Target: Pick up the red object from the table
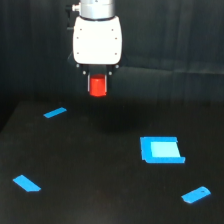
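Note:
The red object (98,86) is a small bright red upright cylinder held between the fingers of my gripper (98,85). The gripper hangs from a white body at the top centre of the exterior view. It is shut on the cylinder and holds it in the air, well above the black table (100,170). Nothing lies directly beneath it on the table.
A blue square (161,150) lies on the table at the exterior view's right. Flat blue pieces lie at the far left (55,113), near left (27,183) and near right (196,194). A dark draped cloth (175,50) hangs behind.

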